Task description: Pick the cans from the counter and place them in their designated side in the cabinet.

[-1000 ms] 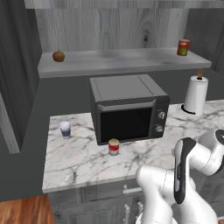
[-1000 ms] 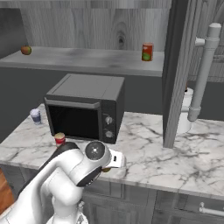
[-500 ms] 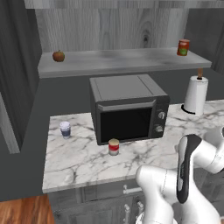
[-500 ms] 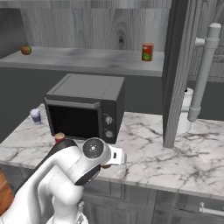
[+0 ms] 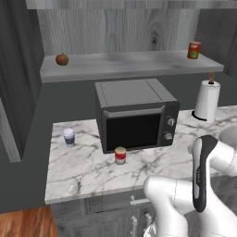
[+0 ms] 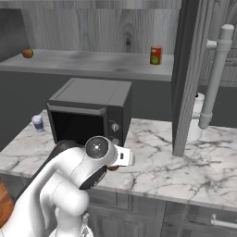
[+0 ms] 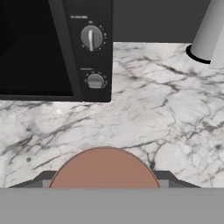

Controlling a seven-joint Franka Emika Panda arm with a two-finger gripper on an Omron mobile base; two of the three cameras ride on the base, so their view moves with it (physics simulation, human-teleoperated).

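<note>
filling the bottom of the hand view is a round tan disc [image 7: 104, 169], flat-topped, with a dull grey piece at each side of it. whether it is a can's top held in the gripper [image 6: 118, 162] cannot be told, and the fingers cannot be made out, so it is unclear whether the jaws are apart or closed. in the right base view the gripper sits at the end of the folded white arm, low over the front part of the counter [image 5: 83, 172], in front of the microwave's right end.

beyond the disc the marble runs up to the black microwave [image 5: 135, 118], whose two knobs [image 7: 91, 37] stand one above the other at the right of its dark door. the red-and-white can [image 5: 120, 155] with the tan top stands upright on the counter just before the microwave door, toward its left half. left of the microwave, near the counter's back, stands the white cup [image 5: 69, 137] with the blue band. at the right, well apart from the can, a paper towel roll [image 5: 206, 101] stands upright on its dark base.

higher and farther back, the cabinet [image 5: 129, 65] shelf carries the orange-red can [image 5: 194, 50] with the green patch at its right end, upright, and an apple [image 5: 62, 59] near its left end.
</note>
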